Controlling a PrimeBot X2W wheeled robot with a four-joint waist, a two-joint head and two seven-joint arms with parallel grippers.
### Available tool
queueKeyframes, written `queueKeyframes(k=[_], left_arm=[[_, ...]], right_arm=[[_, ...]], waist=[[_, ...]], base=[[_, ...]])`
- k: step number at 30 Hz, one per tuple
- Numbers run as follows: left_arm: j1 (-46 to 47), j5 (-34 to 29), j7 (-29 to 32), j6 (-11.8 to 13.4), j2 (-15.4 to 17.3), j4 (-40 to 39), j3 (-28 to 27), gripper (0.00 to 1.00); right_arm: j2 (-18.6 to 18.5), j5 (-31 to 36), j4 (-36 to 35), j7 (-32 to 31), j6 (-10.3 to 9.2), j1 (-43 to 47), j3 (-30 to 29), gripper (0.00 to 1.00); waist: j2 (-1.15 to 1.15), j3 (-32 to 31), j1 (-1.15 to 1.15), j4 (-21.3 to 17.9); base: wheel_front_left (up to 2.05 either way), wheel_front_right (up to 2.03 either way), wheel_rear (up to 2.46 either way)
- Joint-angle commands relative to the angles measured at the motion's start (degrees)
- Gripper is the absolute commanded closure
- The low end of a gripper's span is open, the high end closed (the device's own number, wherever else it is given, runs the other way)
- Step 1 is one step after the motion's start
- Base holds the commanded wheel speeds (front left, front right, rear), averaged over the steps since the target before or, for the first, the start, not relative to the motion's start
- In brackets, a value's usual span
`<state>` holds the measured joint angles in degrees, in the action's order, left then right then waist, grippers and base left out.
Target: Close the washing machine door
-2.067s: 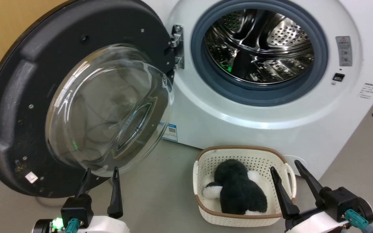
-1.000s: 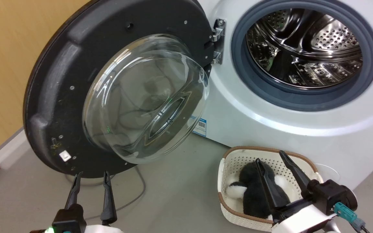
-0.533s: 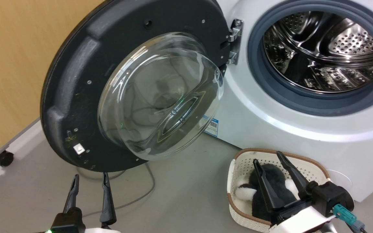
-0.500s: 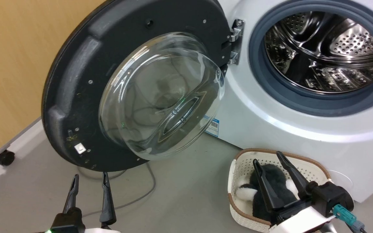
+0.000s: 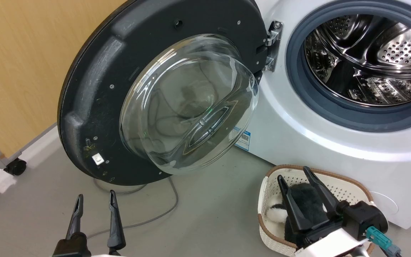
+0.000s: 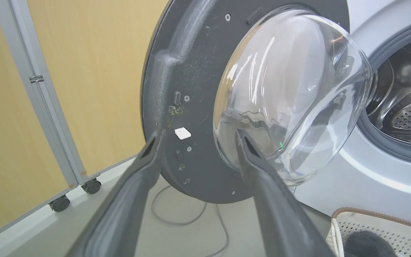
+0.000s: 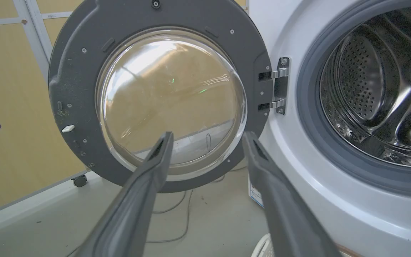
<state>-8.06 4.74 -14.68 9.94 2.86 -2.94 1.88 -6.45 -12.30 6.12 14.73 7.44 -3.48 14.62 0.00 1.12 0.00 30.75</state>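
The washing machine door (image 5: 95,89) stands wide open to the left of the washing machine (image 5: 298,135), its black inner rim and bulging glass bowl (image 5: 187,103) facing me. The metal hinge (image 5: 272,46) joins it to the white front beside the steel drum (image 5: 369,60). My left gripper (image 5: 96,197) is open low on the floor side, short of the door's lower edge (image 6: 191,167). Over the basket my right gripper (image 5: 294,172) is open and holds nothing; the door (image 7: 77,89) lies ahead of it.
A cream perforated basket (image 5: 348,185) with a dark and white plush toy (image 5: 307,203) sits on the floor before the machine. A grey cable (image 5: 155,214) lies under the door. A yellow wall panel (image 5: 20,64) on castors (image 5: 14,167) stands at the left.
The camera has swung left, so the door and machine sit further right in the picture and the castors have come into view. Both grippers stay open and low.
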Motion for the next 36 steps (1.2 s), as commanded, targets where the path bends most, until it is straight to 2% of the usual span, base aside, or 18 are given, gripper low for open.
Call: queueKeyframes(k=[1, 3, 4, 5, 12, 19, 22, 24, 29, 31, 36], left_arm=[[-0.5, 0.3, -0.3, 0.2, 0.0, -0.1, -0.1, 0.0], [-0.5, 0.3, -0.3, 0.2, 0.0, -0.2, -0.1, 0.0], [-0.5, 0.4, -0.3, 0.1, 0.0, -0.2, -0.1, 0.7], [-0.4, 0.8, -0.3, -0.1, 0.0, -0.5, -0.1, 1.0], [2.9, 3.1, -0.3, -1.8, 1.5, -3.2, -4.6, 1.0], [10.9, 12.0, -0.2, -6.8, 4.8, -1.0, -13.0, 1.0], [16.5, 19.7, 2.0, -8.8, 6.2, 3.2, -17.2, 1.0], [20.2, 24.4, 4.2, -9.9, 8.2, 7.0, -20.4, 1.0], [28.6, 35.7, 9.6, -11.9, 11.6, 18.1, -27.0, 1.0], [29.7, 37.6, 10.9, -12.4, 12.5, 20.5, -27.9, 1.0], [34.5, 47.3, 17.5, -14.4, 14.7, 30.6, -32.2, 1.0]], right_arm=[[-0.3, -0.4, 0.1, 0.3, 0.05, -0.7, 0.0, 0.0], [-0.3, -0.3, 0.2, 0.3, 0.05, -0.7, -0.1, 0.0], [-0.3, -0.3, 0.2, 0.3, 0.05, -0.6, -0.1, 0.0], [-0.3, -0.3, 0.2, 0.3, 0.05, -0.6, -0.2, 0.0], [-0.2, 0.1, -0.5, 0.3, 0.05, 0.2, -1.1, 0.0], [-0.3, 1.7, -2.5, 0.3, 0.05, 2.2, -4.1, 0.0], [-0.4, 2.4, -3.3, 0.3, 0.05, 3.3, -5.4, 0.0], [-0.5, 2.8, -3.9, 0.3, 0.05, 3.6, -5.5, 0.0], [-1.0, 3.2, -4.3, 0.3, 0.05, 3.1, -5.4, 0.0], [-1.0, 3.2, -4.3, 0.3, 0.05, 2.9, -5.2, 0.0], [-1.2, 3.3, -4.4, 0.3, 0.05, 1.8, -4.5, 0.0]], waist=[[0.0, 0.0, 0.0, 0.0], [0.0, 0.0, 0.0, 0.0], [0.0, 0.0, 0.0, 0.0], [0.0, 0.0, 0.0, 0.0], [0.0, 0.8, 0.0, 0.0], [0.0, 2.8, 0.0, -0.3], [0.0, 3.6, 0.0, -0.4], [0.0, 4.4, 0.0, -1.2], [0.0, 5.9, 0.0, -2.9], [0.0, 6.2, 0.0, -3.3], [0.0, 7.1, 0.0, -4.8]], base=[[0.0, 0.0, 0.0], [0.0, 0.0, 0.0], [0.0, 0.0, 0.0], [0.0, 0.0, 0.0], [0.0, 0.0, 0.0], [0.0, 0.0, 0.0], [0.0, 0.0, 0.0], [0.0, 0.0, 0.0], [0.0, 0.0, 0.0], [0.0, 0.0, 0.0], [0.0, 0.0, 0.0]])
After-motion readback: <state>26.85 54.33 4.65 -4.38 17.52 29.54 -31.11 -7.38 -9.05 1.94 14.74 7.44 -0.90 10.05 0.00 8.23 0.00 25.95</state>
